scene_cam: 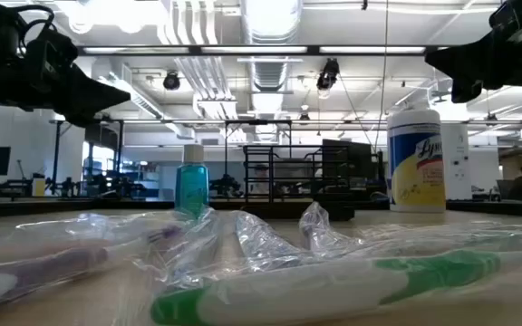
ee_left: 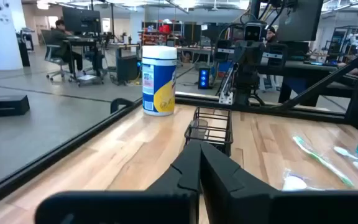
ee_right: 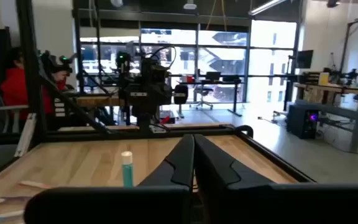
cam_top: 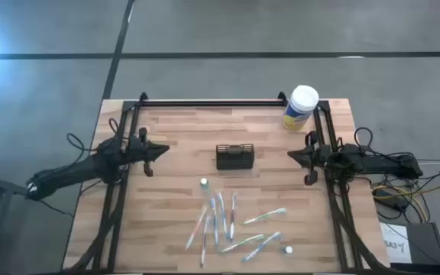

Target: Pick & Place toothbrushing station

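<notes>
While both arms hover level, left end effector (cam_top: pixel 161 152) closed, right end effector (cam_top: pixel 292 156) closed.

Two matte-black jointed arms trail black cables; each pincer (cam_top: pixel 156 155) (cam_top: pixel 299 156) has angular, tapering black fingers.

1. It was an open-plan robotics lab with exposed ceiling ducts (scene_cam: pixel 270 36) overhead
2. Desks with monitors (ee_left: pixel 82 15), a seated person (ee_left: pixel 64 40) and tall windows (ee_right: pixel 185 56) stood beyond the table (cam_top: pixel 174 183)
</notes>
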{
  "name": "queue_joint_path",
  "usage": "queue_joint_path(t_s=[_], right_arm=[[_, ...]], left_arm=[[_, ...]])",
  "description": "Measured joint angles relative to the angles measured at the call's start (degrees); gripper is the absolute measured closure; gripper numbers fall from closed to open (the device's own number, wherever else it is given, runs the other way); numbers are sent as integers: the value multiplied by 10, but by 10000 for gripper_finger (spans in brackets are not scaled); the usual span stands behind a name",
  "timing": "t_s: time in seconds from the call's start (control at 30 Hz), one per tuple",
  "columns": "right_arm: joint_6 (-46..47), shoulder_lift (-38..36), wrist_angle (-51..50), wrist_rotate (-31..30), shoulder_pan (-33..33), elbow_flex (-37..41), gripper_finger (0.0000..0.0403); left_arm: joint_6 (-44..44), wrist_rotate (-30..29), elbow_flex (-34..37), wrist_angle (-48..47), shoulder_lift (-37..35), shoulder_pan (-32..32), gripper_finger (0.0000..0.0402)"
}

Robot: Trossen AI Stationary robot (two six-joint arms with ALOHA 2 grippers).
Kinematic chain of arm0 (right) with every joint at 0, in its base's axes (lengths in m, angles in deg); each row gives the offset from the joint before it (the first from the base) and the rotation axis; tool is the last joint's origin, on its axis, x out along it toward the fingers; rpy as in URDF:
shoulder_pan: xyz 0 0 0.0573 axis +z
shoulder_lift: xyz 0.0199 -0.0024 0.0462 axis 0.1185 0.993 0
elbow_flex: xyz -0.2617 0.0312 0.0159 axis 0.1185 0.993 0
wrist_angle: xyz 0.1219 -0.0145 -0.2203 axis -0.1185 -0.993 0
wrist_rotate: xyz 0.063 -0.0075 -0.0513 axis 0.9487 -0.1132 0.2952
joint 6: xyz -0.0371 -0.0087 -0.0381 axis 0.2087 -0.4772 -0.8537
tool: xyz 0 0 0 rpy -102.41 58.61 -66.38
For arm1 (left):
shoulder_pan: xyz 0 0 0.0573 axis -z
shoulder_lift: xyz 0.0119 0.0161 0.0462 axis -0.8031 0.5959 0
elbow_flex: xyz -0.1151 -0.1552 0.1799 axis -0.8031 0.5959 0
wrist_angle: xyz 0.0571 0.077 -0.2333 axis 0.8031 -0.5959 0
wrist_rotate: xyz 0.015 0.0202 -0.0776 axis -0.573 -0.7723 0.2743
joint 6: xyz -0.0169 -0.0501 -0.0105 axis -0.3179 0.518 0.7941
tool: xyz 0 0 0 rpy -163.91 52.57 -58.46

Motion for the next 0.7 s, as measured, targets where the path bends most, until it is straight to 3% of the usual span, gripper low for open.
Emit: queue_joint_path(t_s=[0.7], right_arm=[[-9, 0, -1, -1, 0, 0, 394]], left_arm=[[29, 0, 0, 18, 0, 0, 394]])
